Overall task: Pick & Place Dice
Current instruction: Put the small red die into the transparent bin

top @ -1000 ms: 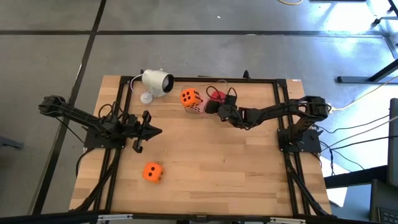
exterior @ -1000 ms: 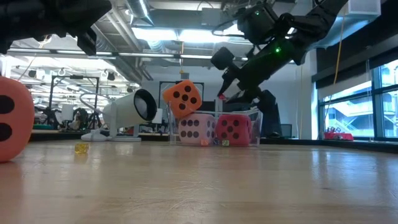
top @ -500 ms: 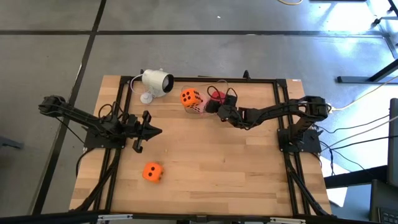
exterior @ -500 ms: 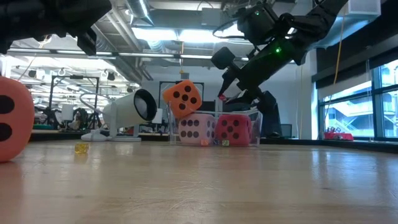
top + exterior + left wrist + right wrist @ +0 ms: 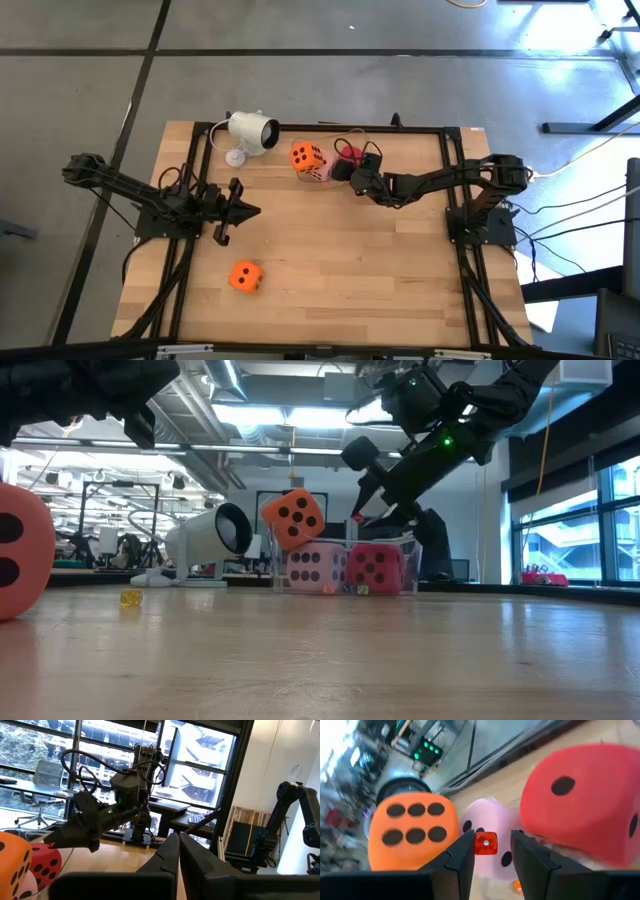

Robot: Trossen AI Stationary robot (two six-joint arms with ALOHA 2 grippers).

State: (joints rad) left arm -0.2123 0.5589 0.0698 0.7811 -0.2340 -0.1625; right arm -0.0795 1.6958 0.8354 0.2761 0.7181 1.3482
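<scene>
An orange die (image 5: 307, 157) sits tilted on a pale pink die (image 5: 316, 567), beside a red die (image 5: 375, 567), in a clear box (image 5: 411, 555) at the table's far edge. A second orange die (image 5: 245, 277) rests on the wood at the near left. My right gripper (image 5: 358, 515) hovers over the box, just above the red die (image 5: 585, 805), part open around a tiny red cube with a white pip (image 5: 485, 843). My left gripper (image 5: 252, 210) waits shut and empty at the table's left, its fingers together in its wrist view (image 5: 176, 851). My right gripper pinches the tiny red cube (image 5: 485, 843) between its two fingertips (image 5: 465, 851), at their free ends. The fingers slant down from the table's right side toward the box. The cube is lifted clear, above the pink and red dice (image 5: 356, 517).
A white camera (image 5: 250, 132) stands at the far left by the box. A tiny yellow speck (image 5: 130, 598) lies on the wood, and small specks (image 5: 362, 589) lie by the box. Bare wood (image 5: 350, 260) fills the table's middle and near right.
</scene>
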